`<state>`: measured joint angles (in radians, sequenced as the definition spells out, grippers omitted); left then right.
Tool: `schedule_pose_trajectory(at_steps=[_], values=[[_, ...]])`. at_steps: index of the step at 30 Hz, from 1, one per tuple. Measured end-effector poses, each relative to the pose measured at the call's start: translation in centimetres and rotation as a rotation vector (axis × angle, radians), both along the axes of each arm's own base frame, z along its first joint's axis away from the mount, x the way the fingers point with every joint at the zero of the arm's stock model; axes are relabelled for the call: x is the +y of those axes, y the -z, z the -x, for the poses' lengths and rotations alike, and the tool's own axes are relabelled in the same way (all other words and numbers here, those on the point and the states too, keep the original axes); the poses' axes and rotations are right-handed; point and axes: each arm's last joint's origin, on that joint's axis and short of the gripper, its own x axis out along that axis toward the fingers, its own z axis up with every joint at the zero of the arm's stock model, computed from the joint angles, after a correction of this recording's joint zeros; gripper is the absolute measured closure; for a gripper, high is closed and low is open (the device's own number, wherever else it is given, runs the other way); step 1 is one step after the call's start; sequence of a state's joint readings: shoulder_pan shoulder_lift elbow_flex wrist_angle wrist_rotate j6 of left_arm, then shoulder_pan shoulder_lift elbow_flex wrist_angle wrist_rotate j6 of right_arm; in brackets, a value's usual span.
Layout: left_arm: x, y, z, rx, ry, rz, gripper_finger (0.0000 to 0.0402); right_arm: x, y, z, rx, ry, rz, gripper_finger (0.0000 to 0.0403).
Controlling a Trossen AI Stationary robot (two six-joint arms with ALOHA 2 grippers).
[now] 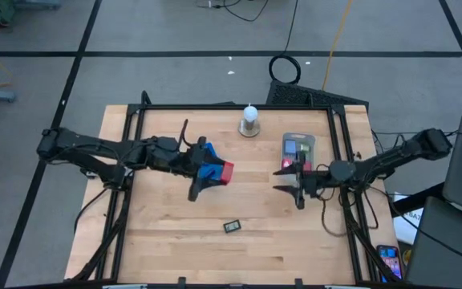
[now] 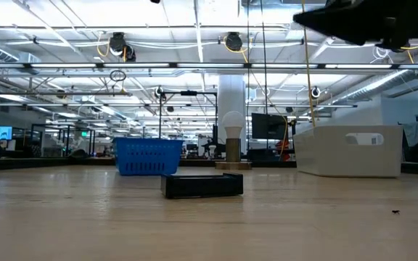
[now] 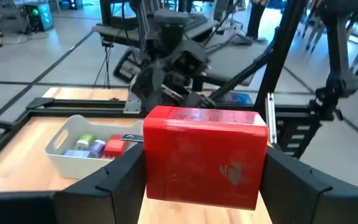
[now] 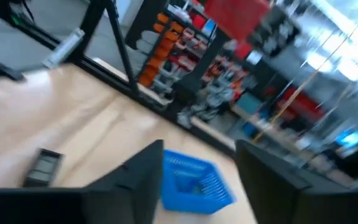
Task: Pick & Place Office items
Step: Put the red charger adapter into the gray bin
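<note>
1. Mostly you have open room: the front half of the table (image 1: 167, 249) is bare wood, apart from a small dark grey block (image 1: 232, 226) lying alone near the front edge.
2. Your left gripper (image 1: 215, 170) sits mid-table, clamped on a red box (image 3: 204, 155), beside a blue basket (image 1: 208, 157).
3. Your right gripper (image 1: 289, 178) hangs just in front of the grey tray (image 1: 298, 150), its fingers apart with nothing between them.
4. That tray near the back rail holds green, purple and red pieces (image 3: 96, 147).

Glossy red plastic-looking box (image 3: 205, 155), pale matt plastic bin (image 3: 73, 149), smooth light wooden table (image 1: 175, 225), blue perforated plastic basket (image 4: 194, 182)
</note>
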<state>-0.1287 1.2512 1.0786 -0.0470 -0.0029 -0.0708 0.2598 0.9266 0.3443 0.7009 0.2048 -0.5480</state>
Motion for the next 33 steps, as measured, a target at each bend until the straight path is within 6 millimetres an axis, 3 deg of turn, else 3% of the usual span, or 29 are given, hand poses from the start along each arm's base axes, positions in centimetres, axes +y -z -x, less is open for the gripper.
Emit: schedule_pose_trajectory(at_steps=[8, 16, 25, 33], values=[[-0.3, 1.3, -2.7, -0.044, -0.013, 0.088, 0.0148, 4.5, -2.4, -2.8, -0.018, 0.222, 0.394, 0.0103], [-0.2, 1.6, -3.7, -0.086, -0.006, 0.165, 0.0148, 9.0, -4.1, -5.9, -0.119, 0.339, 0.675, 0.0083], [-0.4, 1.8, -4.3, -0.106, 0.013, 0.186, 0.0148, 9.5, -4.8, -8.7, -0.152, 0.41, 0.731, 0.0083], [-0.7, 3.0, -5.6, -0.097, 0.07, 0.227, 0.0148, 9.2, -5.4, -9.0, -0.147, 0.419, 0.713, 0.0083]])
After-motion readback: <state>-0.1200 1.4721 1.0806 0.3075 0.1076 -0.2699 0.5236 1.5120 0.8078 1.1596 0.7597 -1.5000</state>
